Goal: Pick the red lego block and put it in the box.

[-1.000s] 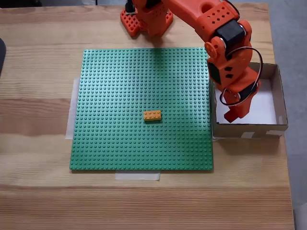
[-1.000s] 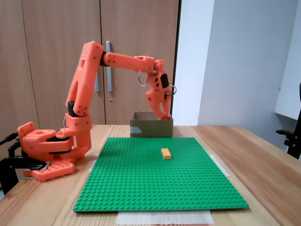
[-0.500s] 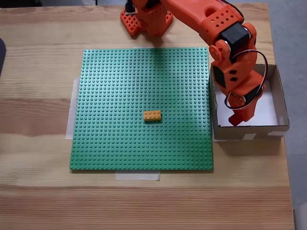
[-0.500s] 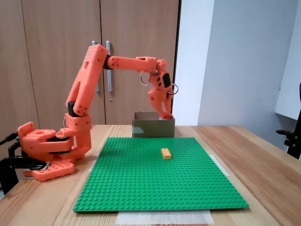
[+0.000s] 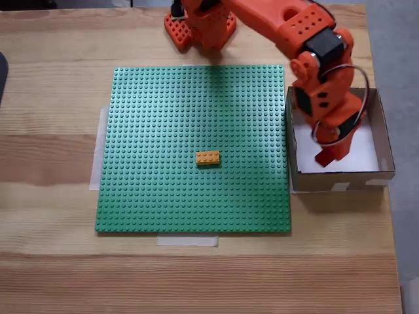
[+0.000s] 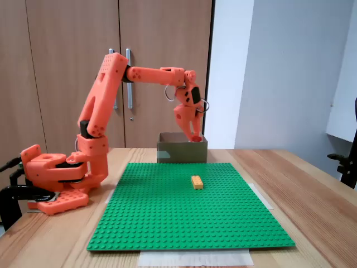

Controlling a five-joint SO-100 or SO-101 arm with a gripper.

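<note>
while the claw [image 5: 325,159] hangs over the box [image 5: 383,134], fingers together as far as i can tell (red lego block not made out), the yellow-orange brick [image 5: 207,157] sits on the green baseplate [image 5: 157,118] beside the box.

One orange robot arm [image 5: 288,26], one green studded baseplate [image 5: 163,118], one yellow-orange brick [image 5: 208,157] at its centre, and one cardboard box [image 5: 383,140] at the frame's right edge sit on one wooden tabletop [image 5: 52,261].
</note>
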